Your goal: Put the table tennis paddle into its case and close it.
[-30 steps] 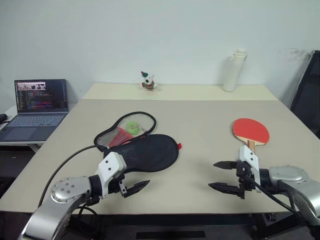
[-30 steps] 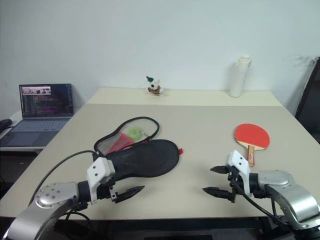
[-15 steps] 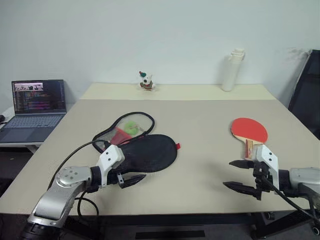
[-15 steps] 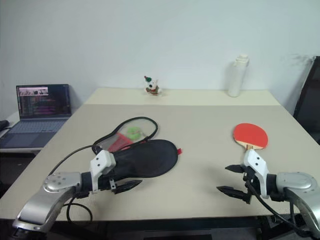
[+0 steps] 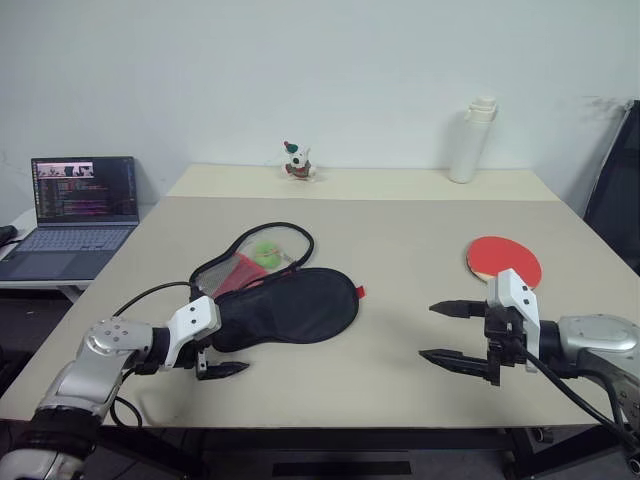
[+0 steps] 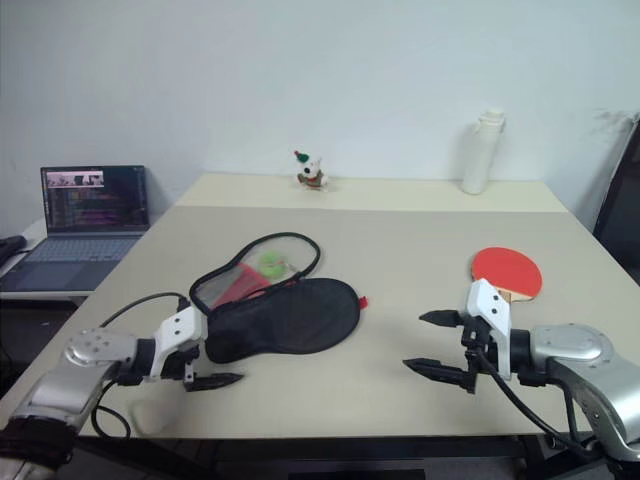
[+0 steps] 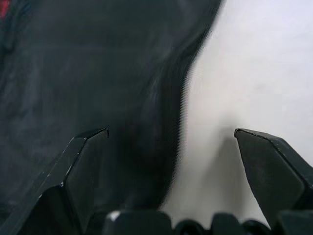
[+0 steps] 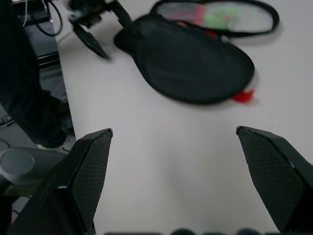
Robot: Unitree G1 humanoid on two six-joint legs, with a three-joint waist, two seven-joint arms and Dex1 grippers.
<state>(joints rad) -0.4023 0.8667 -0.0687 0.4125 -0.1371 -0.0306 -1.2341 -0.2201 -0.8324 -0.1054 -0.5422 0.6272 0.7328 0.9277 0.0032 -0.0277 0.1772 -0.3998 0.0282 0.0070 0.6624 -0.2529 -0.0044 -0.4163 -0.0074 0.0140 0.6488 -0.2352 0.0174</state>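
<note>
Head views: a beige table (image 5: pixel 400 240) carried the case (image 5: pixel 285 305), lying unzipped left of centre, its black fabric half nearest the robot and its mesh half (image 5: pixel 252 260) folded back behind, with a green ball (image 5: pixel 265 256) and something red visible through the mesh. The table tennis paddle (image 5: pixel 503 260) lay red face up on the right, well apart from the case, its handle hidden behind the right gripper (image 5: pixel 458 334), whose fingers were spread above the table near the front edge. The left gripper (image 5: pixel 212 360), likewise spread, sat at the case's near end. At the far edge stood a white bottle (image 5: pixel 472 140) and a small figurine (image 5: pixel 294 160); a laptop (image 5: pixel 75 205) sat on a side desk. Left wrist view: spread fingers (image 7: pixel 78 161) straddled the case's black edge. Right wrist view: wide fingers (image 8: pixel 88 166) framed the case, the left gripper beside its handle end.
</note>
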